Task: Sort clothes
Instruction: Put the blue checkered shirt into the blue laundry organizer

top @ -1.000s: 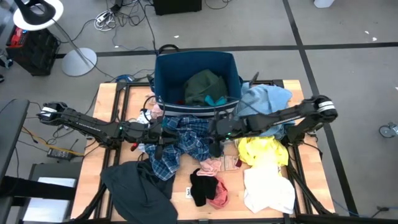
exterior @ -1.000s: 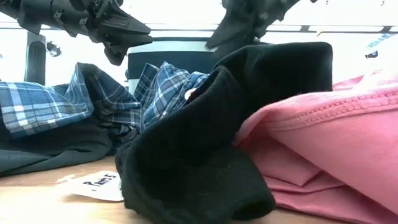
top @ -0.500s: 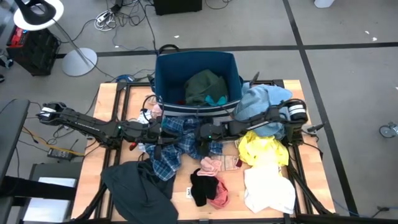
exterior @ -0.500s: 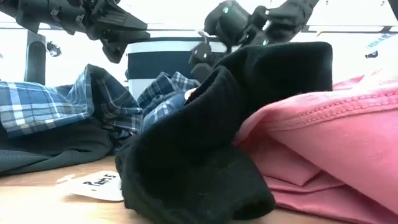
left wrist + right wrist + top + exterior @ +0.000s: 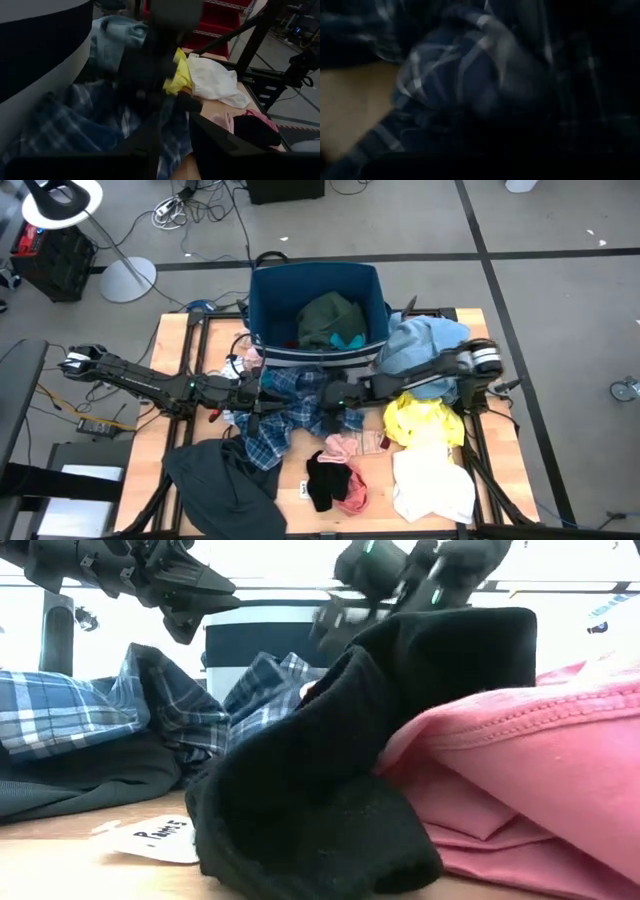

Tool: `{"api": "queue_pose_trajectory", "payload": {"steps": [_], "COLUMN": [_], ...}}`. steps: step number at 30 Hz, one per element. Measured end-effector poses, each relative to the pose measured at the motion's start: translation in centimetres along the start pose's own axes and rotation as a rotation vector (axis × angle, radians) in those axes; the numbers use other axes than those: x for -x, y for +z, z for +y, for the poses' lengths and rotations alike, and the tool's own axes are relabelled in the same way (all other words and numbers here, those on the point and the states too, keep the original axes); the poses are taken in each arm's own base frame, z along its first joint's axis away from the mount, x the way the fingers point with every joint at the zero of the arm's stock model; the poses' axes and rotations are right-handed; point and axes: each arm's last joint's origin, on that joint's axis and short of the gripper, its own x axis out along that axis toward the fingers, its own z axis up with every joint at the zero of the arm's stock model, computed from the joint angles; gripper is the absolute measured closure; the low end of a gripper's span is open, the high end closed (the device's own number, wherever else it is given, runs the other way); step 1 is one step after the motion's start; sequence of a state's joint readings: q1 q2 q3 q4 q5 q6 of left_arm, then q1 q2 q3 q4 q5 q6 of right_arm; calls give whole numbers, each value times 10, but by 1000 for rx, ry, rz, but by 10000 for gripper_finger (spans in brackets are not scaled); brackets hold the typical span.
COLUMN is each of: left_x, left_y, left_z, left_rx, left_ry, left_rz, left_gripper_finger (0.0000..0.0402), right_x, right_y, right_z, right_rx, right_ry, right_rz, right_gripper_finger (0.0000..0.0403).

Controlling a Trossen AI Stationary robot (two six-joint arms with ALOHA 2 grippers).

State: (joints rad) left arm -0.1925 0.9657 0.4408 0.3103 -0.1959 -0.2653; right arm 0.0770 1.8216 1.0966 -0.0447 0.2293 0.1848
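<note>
A blue plaid shirt (image 5: pixel 290 395) lies crumpled at the table's middle, in front of the navy bin (image 5: pixel 262 300), which holds a dark green garment (image 5: pixel 328 318). My right gripper (image 5: pixel 328 405) reaches in from the right, slanting down, and is shut in the shirt's right part. My left gripper (image 5: pixel 262 402) (image 5: pixel 205 605) hovers open over the shirt's left part and touches nothing. Light blue (image 5: pixel 425 340), yellow (image 5: pixel 425 420) and white (image 5: pixel 432 480) garments lie at the right. Pink (image 5: pixel 352 495) and black (image 5: pixel 322 480) ones lie near the front. My right gripper comes at the plaid shirt slanting down from the table's right, onto its right part (image 5: pixel 318 412). The wrist view is filled with dark plaid folds (image 5: pixel 470 65), so the contact itself is hidden and I cannot tell which fold or how many layers. The shirt rests on the table.
A dark grey garment (image 5: pixel 220 480) spreads over the front left corner. In the low view the black garment (image 5: pixel 400 740) and the pink one (image 5: pixel 540 770) fill the foreground, with a white paper tag (image 5: pixel 150 837) on the bare wood. The bin stands at the far edge.
My right gripper has sunk from above down onto the plaid shirt and gone a little toward the table's left. The shirt's hump under it stands lower than before. My left gripper has kept still.
</note>
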Motion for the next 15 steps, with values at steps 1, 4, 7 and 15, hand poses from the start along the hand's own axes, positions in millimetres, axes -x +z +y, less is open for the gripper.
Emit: {"api": "queue_pose_trajectory", "payload": {"steps": [1,4,7,15], "left_x": [0,0,0,0], "left_y": [0,1,1,3], "left_z": [0,0,0,-1], "left_rx": [0,1,2,7], "left_ry": [0,-1,-2,-8], "left_rz": [-1,-6,-9,-31], "left_gripper_finger": [296,296,296,296], "right_x": [13,57,103,207], "right_y": [6,21,36,70], "right_z": [0,1,2,-14], "right_rx": [3,11,4,4], "right_ry": [-12,-52,-80,-160], "right_rz": [-16,-72,-192,-496], "right_gripper_finger": [391,391,391,391]}}
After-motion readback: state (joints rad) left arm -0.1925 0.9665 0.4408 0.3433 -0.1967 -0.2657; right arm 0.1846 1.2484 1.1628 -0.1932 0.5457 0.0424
